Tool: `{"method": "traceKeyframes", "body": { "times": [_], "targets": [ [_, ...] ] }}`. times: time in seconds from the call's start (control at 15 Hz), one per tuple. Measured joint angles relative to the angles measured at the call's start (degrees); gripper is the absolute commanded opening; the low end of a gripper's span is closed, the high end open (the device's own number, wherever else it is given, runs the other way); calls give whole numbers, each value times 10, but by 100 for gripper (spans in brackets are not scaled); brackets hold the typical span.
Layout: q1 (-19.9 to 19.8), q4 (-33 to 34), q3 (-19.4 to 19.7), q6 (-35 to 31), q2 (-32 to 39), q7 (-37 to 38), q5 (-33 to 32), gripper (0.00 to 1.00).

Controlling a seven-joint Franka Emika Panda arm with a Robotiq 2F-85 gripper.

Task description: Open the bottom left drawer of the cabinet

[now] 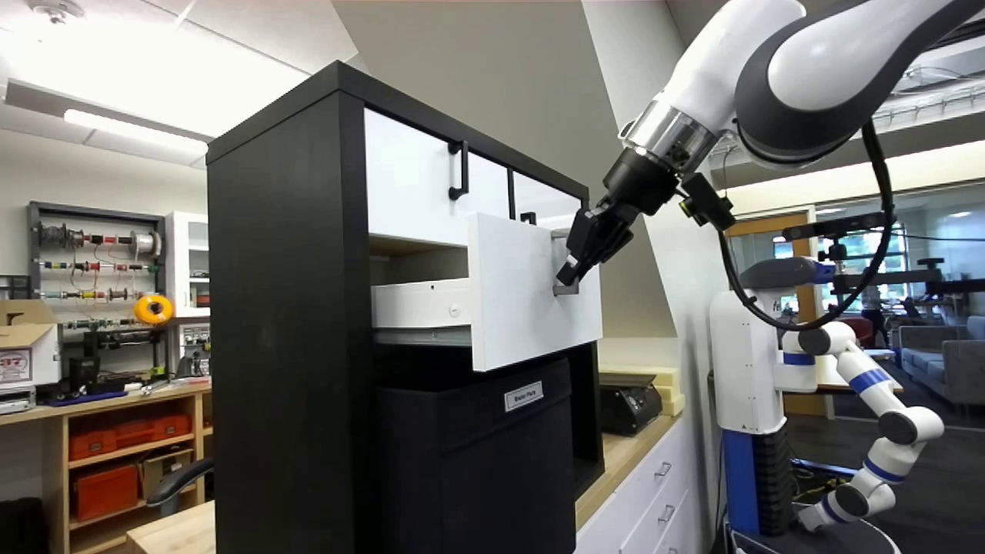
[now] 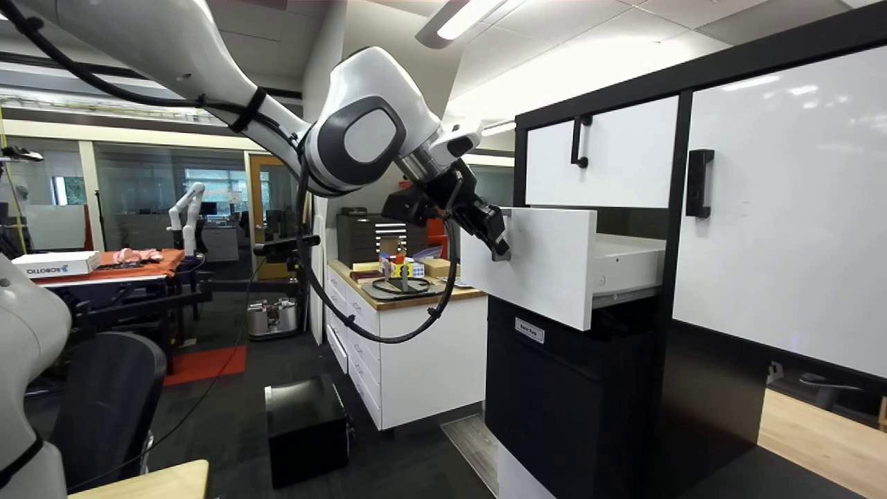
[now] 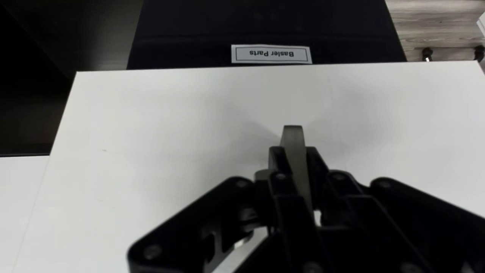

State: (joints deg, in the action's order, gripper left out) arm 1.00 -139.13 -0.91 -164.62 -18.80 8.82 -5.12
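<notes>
With the Robotiq gripper (image 3: 296, 159) clamped on the grey bar handle (image 3: 293, 135), an off-axis pull could work the grip loose or jam the part-open bottom left drawer (image 1: 523, 296).

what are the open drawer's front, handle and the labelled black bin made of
Drawer front: probably laminated board, flat, smooth, satin white. Handle: likely metal, with a dull grey sheen. Black bin: perhaps fabric, matte with a seam-like line; plastic possible.
</notes>
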Motion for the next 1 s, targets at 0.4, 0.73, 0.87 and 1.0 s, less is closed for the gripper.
{"method": "traceKeyframes", "body": {
  "times": [0.4, 0.73, 0.87, 1.0],
  "targets": [
    [1, -16, 0, 28, -27, -22, 29, 4],
    [-2, -46, 0, 98, -34, -23, 32, 59],
    [-6, -66, 2, 149, -27, -23, 32, 73],
    [-11, -69, 2, 209, -21, -23, 32, 85]
  ]
}}
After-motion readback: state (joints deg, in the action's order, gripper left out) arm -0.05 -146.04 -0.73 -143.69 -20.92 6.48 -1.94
